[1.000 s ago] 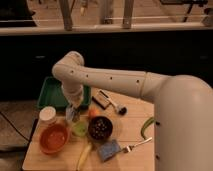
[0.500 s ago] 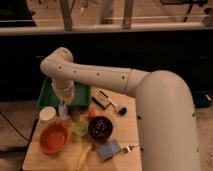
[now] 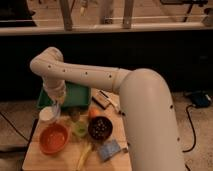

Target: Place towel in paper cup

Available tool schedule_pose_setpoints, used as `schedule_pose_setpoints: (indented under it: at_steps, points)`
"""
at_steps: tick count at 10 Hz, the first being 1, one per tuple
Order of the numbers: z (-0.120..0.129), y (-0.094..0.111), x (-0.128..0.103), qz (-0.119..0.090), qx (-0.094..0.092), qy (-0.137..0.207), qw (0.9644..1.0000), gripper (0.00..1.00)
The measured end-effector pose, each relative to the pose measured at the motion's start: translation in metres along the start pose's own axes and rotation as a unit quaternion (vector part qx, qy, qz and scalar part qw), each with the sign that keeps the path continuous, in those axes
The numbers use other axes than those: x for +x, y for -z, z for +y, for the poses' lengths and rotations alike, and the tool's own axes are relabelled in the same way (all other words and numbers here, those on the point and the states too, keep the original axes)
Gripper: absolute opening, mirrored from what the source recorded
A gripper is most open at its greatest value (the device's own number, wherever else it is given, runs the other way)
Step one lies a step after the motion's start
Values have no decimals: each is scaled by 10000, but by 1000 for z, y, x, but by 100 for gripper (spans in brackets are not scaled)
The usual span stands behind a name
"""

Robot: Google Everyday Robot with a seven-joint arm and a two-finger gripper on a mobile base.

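My gripper (image 3: 56, 101) points down at the left end of the wooden table, below the bent white arm, and it is shut. A pale, limp towel (image 3: 56, 109) hangs from it. The cloth's lower end reaches the rim of the white paper cup (image 3: 48, 115), which stands just below and slightly left of the gripper. The fingers themselves are mostly hidden by the wrist and the cloth.
An orange bowl (image 3: 53, 138) sits in front of the cup. A dark speckled bowl (image 3: 100, 127), an orange ball (image 3: 93, 112), a green item (image 3: 79, 129) and a blue pad (image 3: 110, 149) lie to the right. A green tray (image 3: 77, 95) is behind the gripper.
The arm has swung left and its wrist has moved over the paper cup, carrying the pale cloth with it.
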Motion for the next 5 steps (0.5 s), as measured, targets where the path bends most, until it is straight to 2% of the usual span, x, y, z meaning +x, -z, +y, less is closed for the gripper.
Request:
schedule_pose_setpoints:
  at_steps: [5]
  points:
    - [-36,-14,-15,-156,-44,465,9988,0]
